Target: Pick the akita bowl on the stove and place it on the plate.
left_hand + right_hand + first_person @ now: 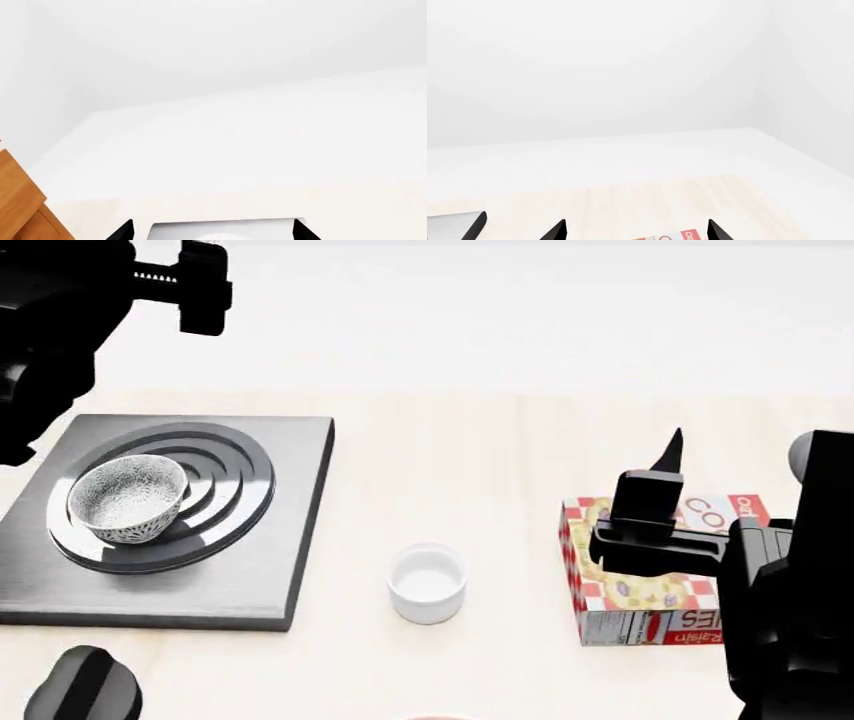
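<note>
Fine dark grey-and-white crackle on the outside of the akita bowl (pixel 127 497), pale within. Dark grey, brushed-metal look on the stove (pixel 254 580), with darker concentric burner rings catching pale glints. Plain white for the small cup (pixel 427 583) at 3 o'clock from the stove. Red-and-white checks, a yellowish picture and red lettering on the cookie box (pixel 641 592). Glossy black on the round knob (pixel 83 687) at 6 o'clock from the stove. Pale cream wood grain across the table (pixel 467 460). Orange-brown wood on the cabinet edge (pixel 20 205).

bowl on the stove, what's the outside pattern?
Fine dark grey-and-white crackle on the akita bowl, pale inside; head view shows it best.
</note>
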Tool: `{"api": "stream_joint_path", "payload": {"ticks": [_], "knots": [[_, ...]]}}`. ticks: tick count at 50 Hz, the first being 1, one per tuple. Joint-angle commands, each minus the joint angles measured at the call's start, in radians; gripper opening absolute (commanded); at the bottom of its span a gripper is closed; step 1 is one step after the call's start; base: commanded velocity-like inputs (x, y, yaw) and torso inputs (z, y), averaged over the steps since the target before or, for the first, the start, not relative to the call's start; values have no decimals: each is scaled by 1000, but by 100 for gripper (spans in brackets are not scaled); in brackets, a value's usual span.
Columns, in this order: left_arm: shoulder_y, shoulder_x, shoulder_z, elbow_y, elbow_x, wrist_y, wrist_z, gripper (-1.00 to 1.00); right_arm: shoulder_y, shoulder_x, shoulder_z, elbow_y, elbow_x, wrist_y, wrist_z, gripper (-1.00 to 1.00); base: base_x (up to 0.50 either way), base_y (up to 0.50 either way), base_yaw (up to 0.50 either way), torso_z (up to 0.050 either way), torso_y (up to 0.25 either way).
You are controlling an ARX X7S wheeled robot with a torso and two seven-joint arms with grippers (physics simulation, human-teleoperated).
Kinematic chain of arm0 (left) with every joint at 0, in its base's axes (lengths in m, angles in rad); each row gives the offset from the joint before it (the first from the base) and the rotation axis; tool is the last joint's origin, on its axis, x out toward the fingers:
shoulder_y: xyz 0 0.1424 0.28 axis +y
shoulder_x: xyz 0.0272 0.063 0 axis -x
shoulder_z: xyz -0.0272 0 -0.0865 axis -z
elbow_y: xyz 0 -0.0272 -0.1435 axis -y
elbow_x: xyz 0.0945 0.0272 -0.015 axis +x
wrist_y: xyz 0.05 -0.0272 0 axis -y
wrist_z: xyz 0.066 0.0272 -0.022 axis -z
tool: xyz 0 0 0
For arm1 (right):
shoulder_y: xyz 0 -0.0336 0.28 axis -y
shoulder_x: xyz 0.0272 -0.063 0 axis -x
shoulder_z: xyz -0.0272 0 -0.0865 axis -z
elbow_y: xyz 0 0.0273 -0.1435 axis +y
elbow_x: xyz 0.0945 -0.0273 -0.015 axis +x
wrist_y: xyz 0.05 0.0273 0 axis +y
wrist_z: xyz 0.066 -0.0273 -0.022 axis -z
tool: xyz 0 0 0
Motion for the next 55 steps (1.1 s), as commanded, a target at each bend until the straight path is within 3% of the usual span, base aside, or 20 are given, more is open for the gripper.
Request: {"api": "stream_joint_path", "payload": {"ticks": [1, 18, 46, 55], "knots": [[-47, 30, 12, -179, 17, 104, 42, 100, -2, -13, 18, 3, -10, -6, -14, 100, 0, 0, 0, 0, 0], [-1, 4, 56, -104, 19, 130, 60, 100, -1, -10, 16, 7, -2, -9, -7, 100, 0, 0, 0, 0, -4], [20, -1, 73, -63, -3, 121, 55, 100, -5, -6, 20, 9, 13, -12, 3, 100, 0, 0, 0, 0, -152], [37, -11, 74, -13, -12, 96, 42, 100, -5, -4, 20, 8, 18, -10, 7, 100, 0, 0, 0, 0, -12]]}}
